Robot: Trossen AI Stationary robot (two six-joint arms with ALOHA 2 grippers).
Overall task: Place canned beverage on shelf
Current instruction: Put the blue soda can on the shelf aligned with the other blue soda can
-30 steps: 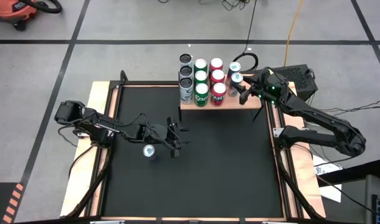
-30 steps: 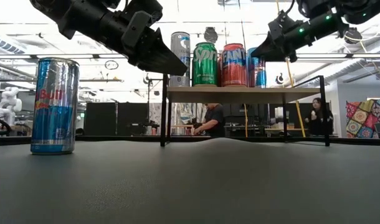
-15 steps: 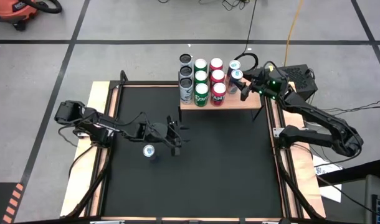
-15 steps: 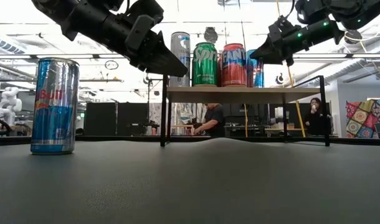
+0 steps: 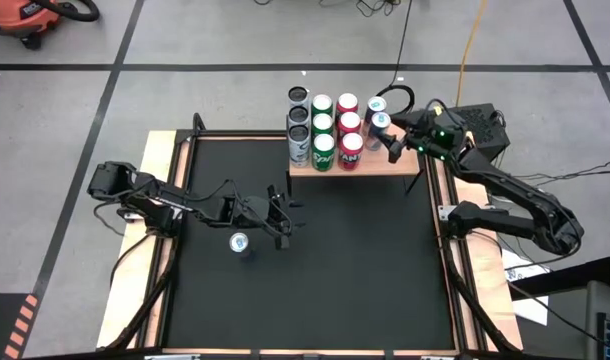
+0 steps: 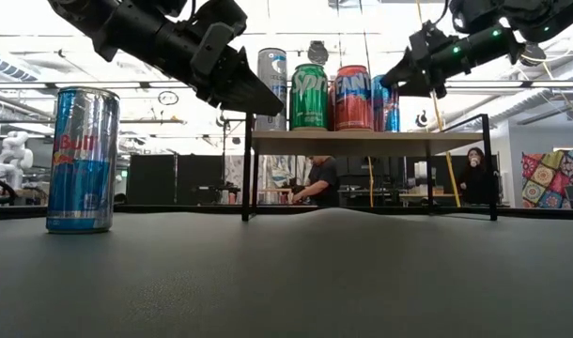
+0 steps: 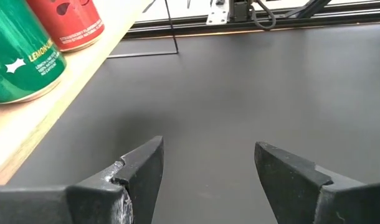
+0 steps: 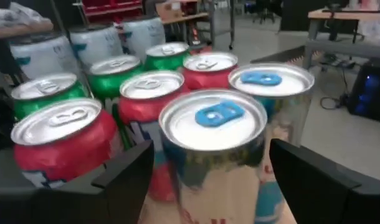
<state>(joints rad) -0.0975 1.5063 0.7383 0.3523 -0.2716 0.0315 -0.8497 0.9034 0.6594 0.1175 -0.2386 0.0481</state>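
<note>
With its fingers spread around the blue-tabbed can (image 8: 213, 134) standing on the shelf (image 5: 370, 167), the right pincer (image 5: 391, 147) could tip it into neighbouring cans if a finger drags while retreating.

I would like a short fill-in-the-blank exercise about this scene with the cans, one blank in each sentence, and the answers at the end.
1. The blue and silver can standing alone on the black table is nearest the ____ gripper.
2. The shelf has a light ____ top.
3. The right gripper has its open jaws on either side of a can with a ____ tab.
4. Beside the green cans stand ____ cans.

Answers: left; wood; blue; red
</note>
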